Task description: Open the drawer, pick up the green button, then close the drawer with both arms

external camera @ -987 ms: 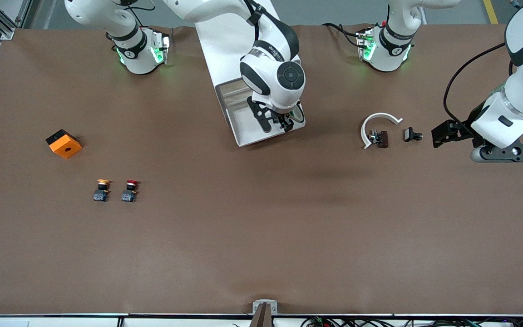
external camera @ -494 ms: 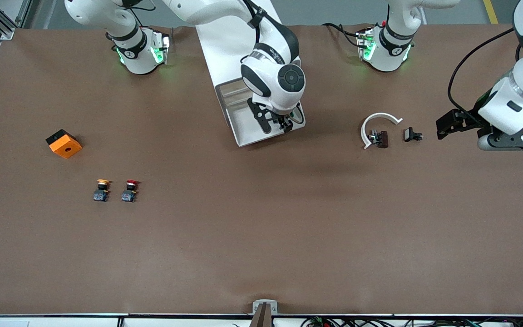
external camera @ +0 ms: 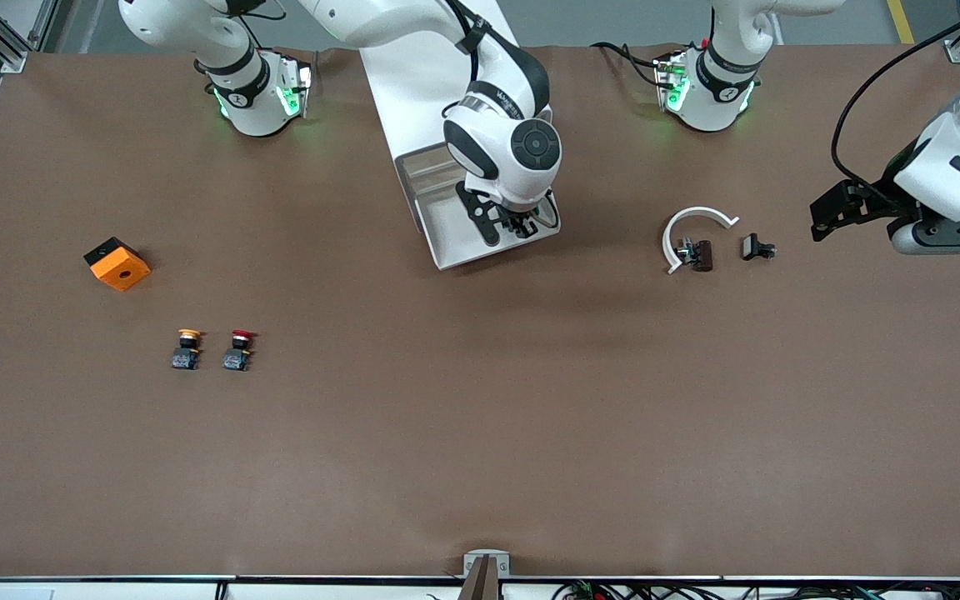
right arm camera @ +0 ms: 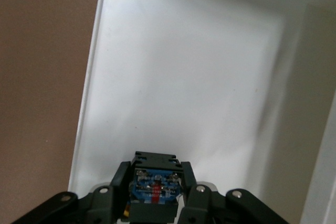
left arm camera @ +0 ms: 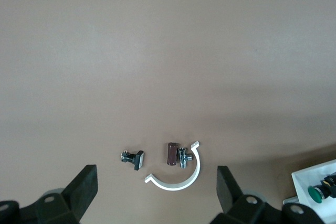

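Farthest toward the right arm's end of the table lies an orange block (external camera: 117, 263), well apart from both grippers, and nearer the front camera than it stand a yellow-capped button (external camera: 187, 349) and a red-capped button (external camera: 238, 350) side by side. Next comes the right gripper (external camera: 507, 225), down inside the open white drawer (external camera: 447, 242), its fingers (right arm camera: 119, 184) closed on the button (right arm camera: 154, 187), whose black-and-blue base sits between them in the right wrist view. Toward the left arm's end, a white curved clip (external camera: 691, 230) with a small brown part (external camera: 702, 255) lies on the table (external camera: 480, 417), a small black part (external camera: 753, 247) just beside it. Over the table's end there, the left gripper (left arm camera: 157, 192) hangs with fingers spread wide, holding nothing.
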### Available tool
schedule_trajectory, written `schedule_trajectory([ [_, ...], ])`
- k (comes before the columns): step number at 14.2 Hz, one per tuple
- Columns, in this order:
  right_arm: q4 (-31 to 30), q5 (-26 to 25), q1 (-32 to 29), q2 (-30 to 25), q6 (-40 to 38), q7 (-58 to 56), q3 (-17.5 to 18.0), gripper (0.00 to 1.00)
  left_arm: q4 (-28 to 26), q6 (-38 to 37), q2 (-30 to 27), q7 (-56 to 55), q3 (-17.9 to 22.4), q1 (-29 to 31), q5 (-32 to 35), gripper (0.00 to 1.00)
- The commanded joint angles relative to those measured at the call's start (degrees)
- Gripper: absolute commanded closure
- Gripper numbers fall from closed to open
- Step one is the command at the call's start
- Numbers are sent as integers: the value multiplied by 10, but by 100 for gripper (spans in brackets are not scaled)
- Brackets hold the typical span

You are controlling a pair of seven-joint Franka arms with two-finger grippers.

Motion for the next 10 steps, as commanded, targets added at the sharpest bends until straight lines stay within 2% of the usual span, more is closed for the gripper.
schedule_trajectory([
  [1, 0, -4, 7, 4, 5, -2, -5, 100, -11, -8, -22, 3, 2, 4, -8, 0],
  [4, 5, -3, -2, -1, 5, -4, -5, 100, -10, -6, -25, 10, -9, 22, -8, 0],
  [10, 40, 3, -56, -13, -14, -60, -1, 100, -14, -4, -26, 9, -129, 145, -16, 0],
])
